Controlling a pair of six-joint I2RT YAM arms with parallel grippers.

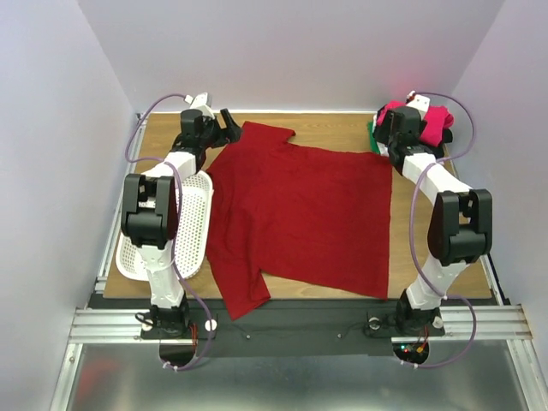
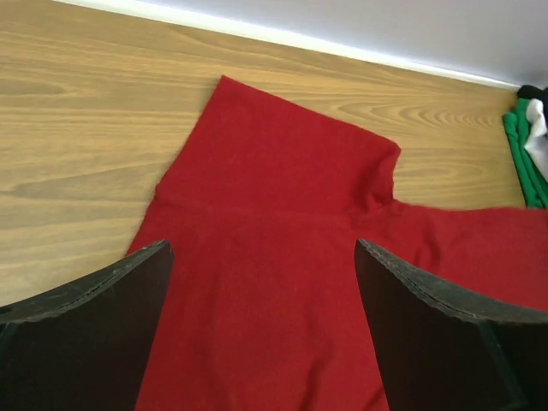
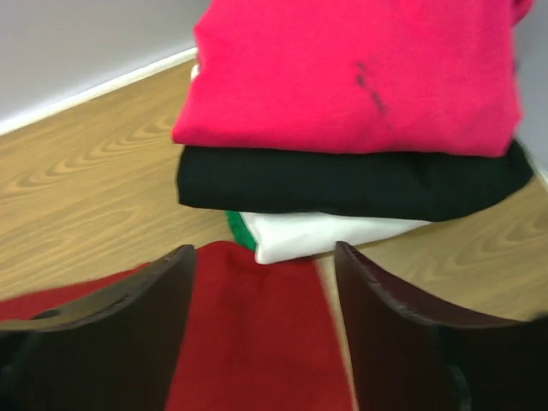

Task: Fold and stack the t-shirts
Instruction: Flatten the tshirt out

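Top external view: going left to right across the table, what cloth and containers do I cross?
white perforated basket → dark red t-shirt, spread flat → stack of folded t-shirts, pink on top, at the far right corner

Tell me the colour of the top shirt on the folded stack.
Bright pink; the top shirt shows best in the right wrist view.

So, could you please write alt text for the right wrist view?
A stack of folded t-shirts sits on the wooden table: bright pink on top, then black, white and a green edge. The right gripper hangs over a corner of the dark red t-shirt, jaws apart.
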